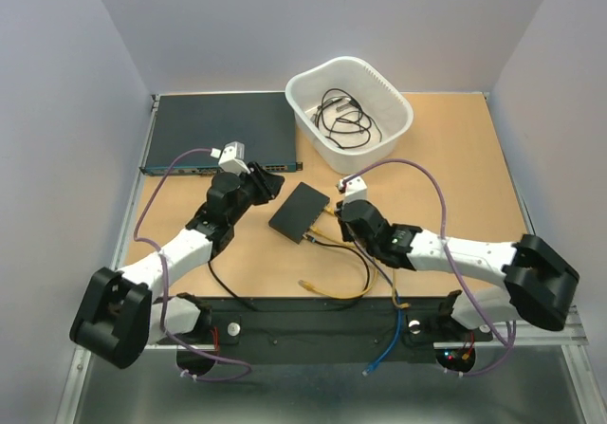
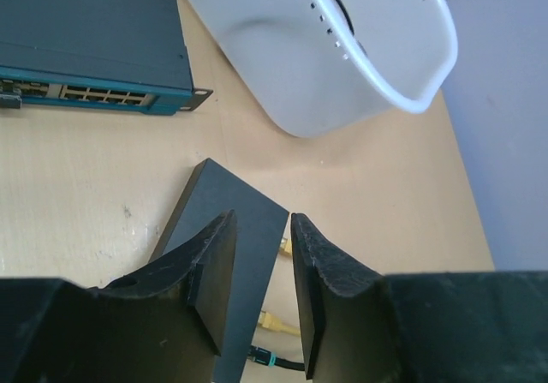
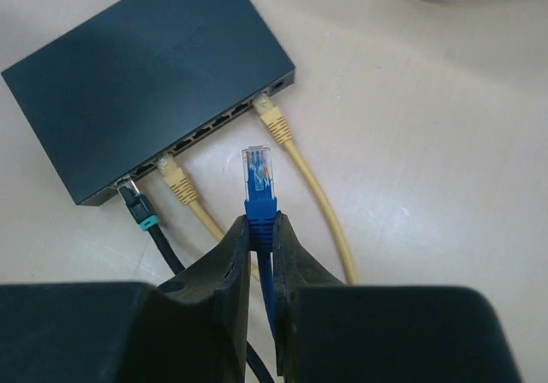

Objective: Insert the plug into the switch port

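The small black switch [image 1: 299, 212] lies flat at the table's middle. Its row of ports [image 3: 214, 126] faces my right gripper [image 3: 262, 224]. That gripper is shut on the blue boot of the plug [image 3: 259, 170]. The plug's clear tip points at the row and stands a short way off it. Two yellow plugs [image 3: 274, 119] and a black one [image 3: 137, 203] sit in ports, with free ports between the yellow ones. My left gripper [image 2: 264, 220] is open over the switch's [image 2: 218, 190] far corner, with nothing between its fingers.
A wide dark rack unit [image 1: 218, 130] lies at the back left. A white tub [image 1: 308, 132] holding black cables [image 1: 341, 119] stands behind the switch. A loose yellow cable [image 1: 332, 291] loops near the front edge, and the blue cable [image 1: 389, 343] trails over it.
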Controlling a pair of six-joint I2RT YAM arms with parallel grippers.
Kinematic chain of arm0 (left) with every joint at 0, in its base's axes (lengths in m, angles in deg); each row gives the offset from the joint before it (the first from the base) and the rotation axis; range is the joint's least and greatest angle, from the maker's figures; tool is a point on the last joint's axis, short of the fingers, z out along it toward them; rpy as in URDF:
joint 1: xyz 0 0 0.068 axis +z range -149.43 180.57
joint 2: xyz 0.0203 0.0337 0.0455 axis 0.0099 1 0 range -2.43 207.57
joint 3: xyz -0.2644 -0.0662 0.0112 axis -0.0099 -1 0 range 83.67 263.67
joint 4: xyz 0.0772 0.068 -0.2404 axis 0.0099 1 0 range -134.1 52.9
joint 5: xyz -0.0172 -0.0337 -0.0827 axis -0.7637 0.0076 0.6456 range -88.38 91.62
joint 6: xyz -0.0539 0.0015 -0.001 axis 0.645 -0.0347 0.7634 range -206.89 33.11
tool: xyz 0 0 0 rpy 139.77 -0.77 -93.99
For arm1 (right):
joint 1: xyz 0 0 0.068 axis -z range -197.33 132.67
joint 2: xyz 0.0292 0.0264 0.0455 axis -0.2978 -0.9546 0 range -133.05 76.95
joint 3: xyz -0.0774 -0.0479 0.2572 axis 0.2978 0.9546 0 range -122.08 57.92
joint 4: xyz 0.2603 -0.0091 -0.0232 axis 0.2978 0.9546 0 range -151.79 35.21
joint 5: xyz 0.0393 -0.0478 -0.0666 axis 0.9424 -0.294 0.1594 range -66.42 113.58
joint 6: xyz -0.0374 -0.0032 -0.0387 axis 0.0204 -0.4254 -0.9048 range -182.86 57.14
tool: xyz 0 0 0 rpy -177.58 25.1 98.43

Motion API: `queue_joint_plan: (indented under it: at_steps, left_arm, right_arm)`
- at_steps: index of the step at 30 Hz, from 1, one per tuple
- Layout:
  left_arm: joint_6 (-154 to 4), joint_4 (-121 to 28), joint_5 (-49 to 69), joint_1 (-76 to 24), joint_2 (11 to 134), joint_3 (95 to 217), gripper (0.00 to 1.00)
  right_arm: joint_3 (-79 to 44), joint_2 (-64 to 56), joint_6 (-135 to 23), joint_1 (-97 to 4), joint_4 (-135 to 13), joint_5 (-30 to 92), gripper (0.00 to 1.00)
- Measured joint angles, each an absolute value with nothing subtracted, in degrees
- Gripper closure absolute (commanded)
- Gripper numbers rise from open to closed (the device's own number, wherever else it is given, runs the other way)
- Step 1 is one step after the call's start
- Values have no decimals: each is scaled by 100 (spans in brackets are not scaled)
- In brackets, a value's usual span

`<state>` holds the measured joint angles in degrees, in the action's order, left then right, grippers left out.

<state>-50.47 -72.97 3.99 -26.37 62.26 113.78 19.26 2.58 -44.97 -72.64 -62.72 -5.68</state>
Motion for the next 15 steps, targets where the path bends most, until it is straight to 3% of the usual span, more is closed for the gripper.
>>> queue_joint_plan:
  at_steps: [9,15]
  left_arm:
    - [-5082,-8588,1068,-2384,7432,11005,56]
    - [-4815,-9491,1398,-2333,8046,10790,37]
  right_arm:
    - [1808,-1105,-4670,-6805,-6978,477,99]
    - [1725,-1501,-4667,-6792,-7262,779,99]
